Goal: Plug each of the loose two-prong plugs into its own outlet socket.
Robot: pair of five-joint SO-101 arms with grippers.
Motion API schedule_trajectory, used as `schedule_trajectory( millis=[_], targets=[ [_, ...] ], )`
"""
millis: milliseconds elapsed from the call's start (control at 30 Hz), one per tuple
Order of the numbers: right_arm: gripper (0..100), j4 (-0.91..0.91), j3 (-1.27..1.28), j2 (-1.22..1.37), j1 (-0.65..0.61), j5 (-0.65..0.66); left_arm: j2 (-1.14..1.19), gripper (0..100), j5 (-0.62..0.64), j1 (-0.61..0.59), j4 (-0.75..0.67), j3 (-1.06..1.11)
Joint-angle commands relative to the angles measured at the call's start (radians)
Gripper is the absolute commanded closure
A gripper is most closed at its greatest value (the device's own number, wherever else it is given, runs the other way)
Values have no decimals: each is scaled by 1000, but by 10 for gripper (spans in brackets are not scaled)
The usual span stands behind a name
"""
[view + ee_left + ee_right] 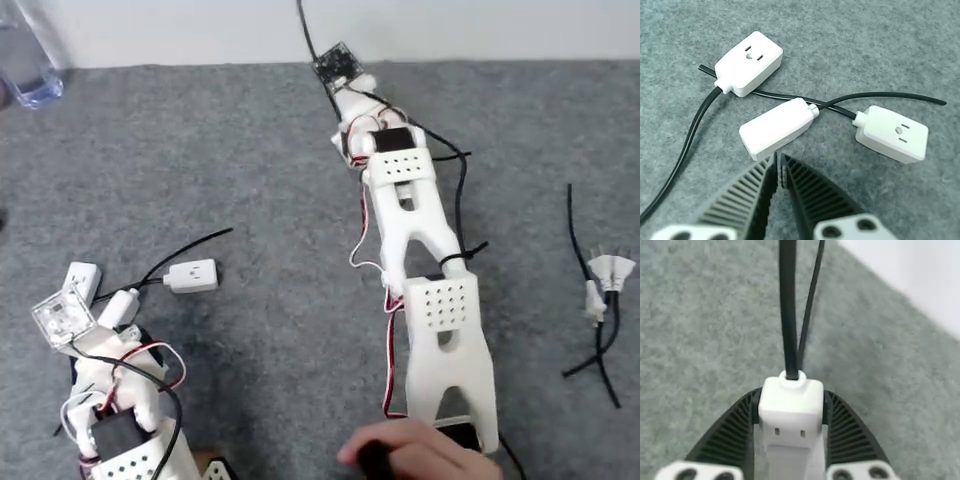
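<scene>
Gray carpet-like counter (250, 180) with a white wall along the back, and a clear bottle (25, 60) in the far corner.

High view: your left arm (120, 400) sits at the near corner. The outlet sockets (192, 275) are clustered right at its wrist, black cords trailing off them. Your right arm (410, 210) is stretched long across the middle of the counter toward the wall. The loose two-prong plugs (612, 268) lie together on the counter on the other side of that arm, well apart from the sockets.

Left wrist view: your left gripper (779, 161) is clenched with nothing between the fingers, just a sliver of gap. It's pointed at the nearest socket (779, 127), which lies on its side. The tips are right at its edge, and you can't tell whether they actually touch it. The other two face-up sockets (749, 62) flank it, one on each side, slots showing. A black cord (680, 150) from the right-hand one runs across behind the nearest socket.

Right wrist view: your right gripper (791, 394) is grasping a white block (790, 407) squarely between both fingers. A thick black cable (788, 305) comes out of its end and runs straight away, with a thinner one beside it. You can't tell from this angle whether the block is a plug or a socket. Gray counter and a strip of wall sit behind it.
</scene>
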Motion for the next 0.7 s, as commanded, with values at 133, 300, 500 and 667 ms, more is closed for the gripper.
schedule_trajectory(
  millis=[133,300,500,667],
  targets=[
    [869,96,-147,5,-2,-25,-6,987,-11,-5,-17,-5],
    [632,122,-150,5,-2,-23,-6,987,-11,-5,-17,-5],
    [630,124,-150,-1,-2,-23,-6,987,-11,-5,-17,-5],
    [630,206,-233,-25,-2,-28,-6,987,-11,-5,-17,-5]
  ],
)
